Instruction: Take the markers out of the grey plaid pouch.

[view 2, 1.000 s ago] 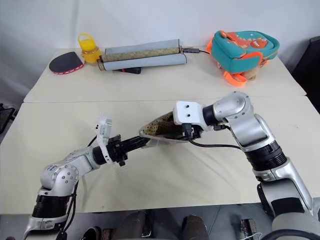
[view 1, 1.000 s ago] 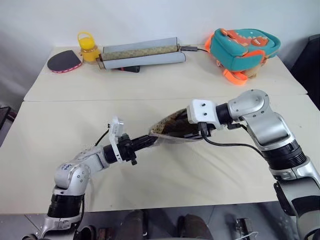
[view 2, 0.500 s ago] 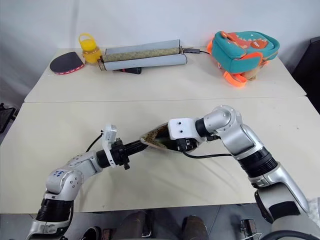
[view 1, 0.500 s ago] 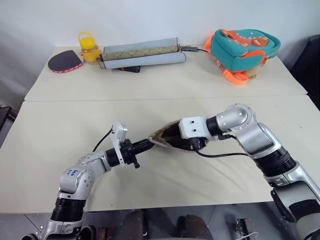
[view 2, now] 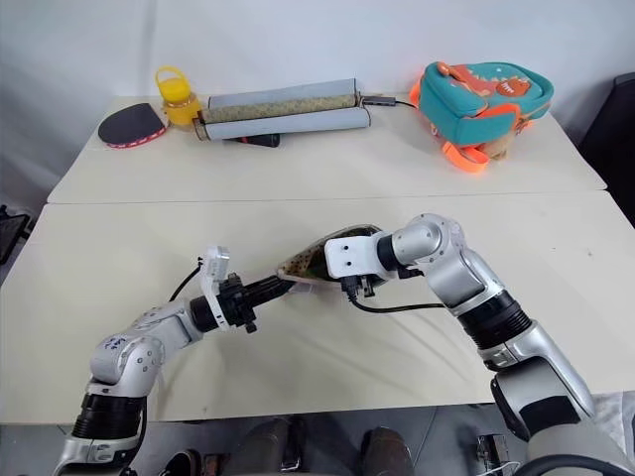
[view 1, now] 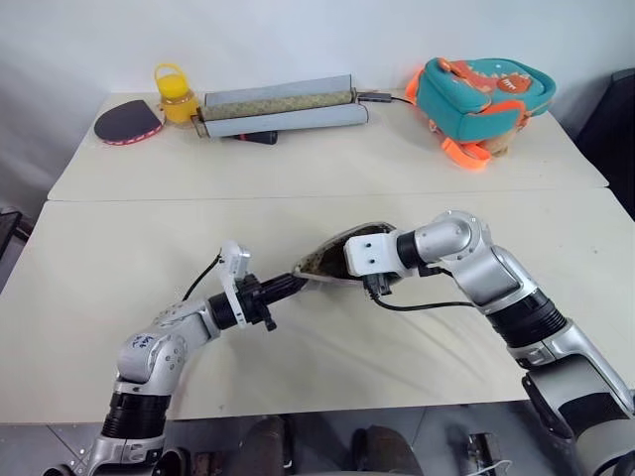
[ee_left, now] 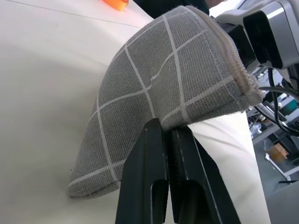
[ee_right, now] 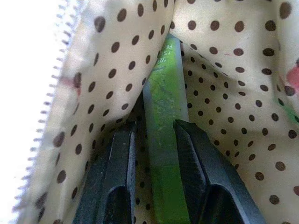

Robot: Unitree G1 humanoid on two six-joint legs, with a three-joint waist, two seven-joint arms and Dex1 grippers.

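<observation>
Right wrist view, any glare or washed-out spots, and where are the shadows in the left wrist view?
Right wrist view: washed out white beyond the zipper edge of the pouch; the green marker is evenly lit. Left wrist view: the pouch throws a shadow on the table.

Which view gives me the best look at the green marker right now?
The right wrist view: the green marker lies between the right gripper fingers inside the pouch's dotted lining. The eye views and the left wrist view show just the pouch's outside, the marker hidden.
</observation>
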